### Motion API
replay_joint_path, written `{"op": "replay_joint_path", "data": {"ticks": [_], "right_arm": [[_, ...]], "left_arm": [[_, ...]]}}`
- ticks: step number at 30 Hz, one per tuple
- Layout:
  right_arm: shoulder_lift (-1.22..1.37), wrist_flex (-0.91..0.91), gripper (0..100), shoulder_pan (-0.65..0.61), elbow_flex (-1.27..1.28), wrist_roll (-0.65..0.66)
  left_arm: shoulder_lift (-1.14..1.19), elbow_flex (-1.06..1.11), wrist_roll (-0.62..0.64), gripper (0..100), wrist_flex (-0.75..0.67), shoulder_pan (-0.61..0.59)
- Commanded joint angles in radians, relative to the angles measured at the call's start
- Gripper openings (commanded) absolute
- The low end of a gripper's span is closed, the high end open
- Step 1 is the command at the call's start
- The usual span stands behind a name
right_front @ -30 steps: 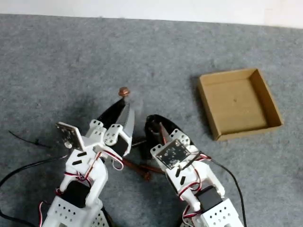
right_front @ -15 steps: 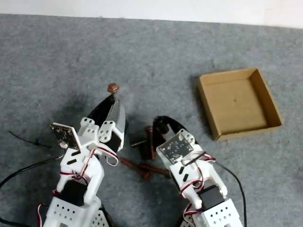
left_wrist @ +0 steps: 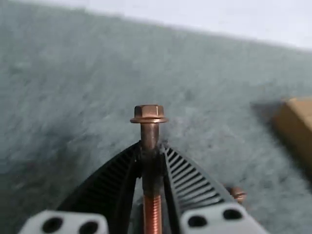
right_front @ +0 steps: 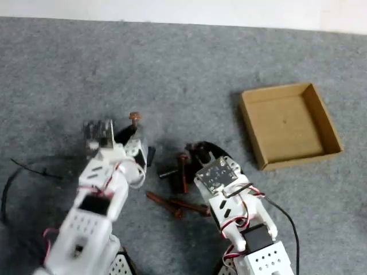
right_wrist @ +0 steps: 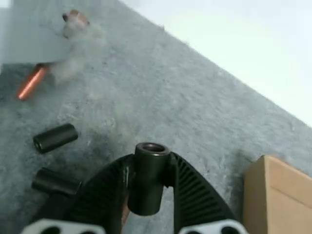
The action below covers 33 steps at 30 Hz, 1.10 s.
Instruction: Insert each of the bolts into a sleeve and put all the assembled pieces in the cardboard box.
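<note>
My left gripper (left_wrist: 150, 148) is shut on a copper bolt (left_wrist: 148, 117), whose flanged head sticks out past the fingertips; in the high view that bolt (right_front: 135, 117) is left of centre, above the carpet. My right gripper (right_wrist: 148, 163) is shut on a black sleeve (right_wrist: 147, 178) with its open end showing, and in the high view it (right_front: 195, 152) sits just right of the loose parts. Three loose bolts (right_front: 182, 172) (right_front: 163, 204) (right_front: 191, 205) and loose black sleeves (right_front: 167, 172) (right_wrist: 55, 138) (right_wrist: 54, 182) lie between the arms. The cardboard box (right_front: 289, 123) stands open and empty at the right.
Grey carpet covers the table. A black cable (right_front: 31, 170) trails at the left edge. The box wall (right_wrist: 278, 195) is close beside my right gripper, and open carpet lies beyond both arms towards the far edge.
The left arm has swung left and come down, carrying the bolt with it. The right gripper has shifted slightly right with the sleeve, uncovering the loose parts.
</note>
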Motion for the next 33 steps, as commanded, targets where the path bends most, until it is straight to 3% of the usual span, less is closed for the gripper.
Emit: {"op": "replay_joint_path", "data": {"ticks": [1,7,16,22,28,33], "right_arm": [[-0.008,0.004,0.5,0.012,0.156,-0.012],[-0.008,0.007,0.5,0.012,0.156,-0.012],[-0.008,0.007,0.5,0.012,0.156,-0.012],[-0.008,0.008,0.5,0.013,0.156,-0.011],[-0.008,0.008,0.5,0.013,0.156,-0.011],[-0.008,0.008,0.5,0.013,0.156,-0.011]], "left_arm": [[0.498,-0.265,0.000,1,-0.031,-0.048],[0.954,-0.519,0.000,1,-0.029,-0.096],[1.076,-0.599,0.000,1,-0.012,-0.113],[1.095,-0.750,0.000,1,0.302,-0.119],[1.191,-0.829,0.000,1,0.348,-0.120],[1.207,-0.915,0.000,1,0.503,-0.117]]}}
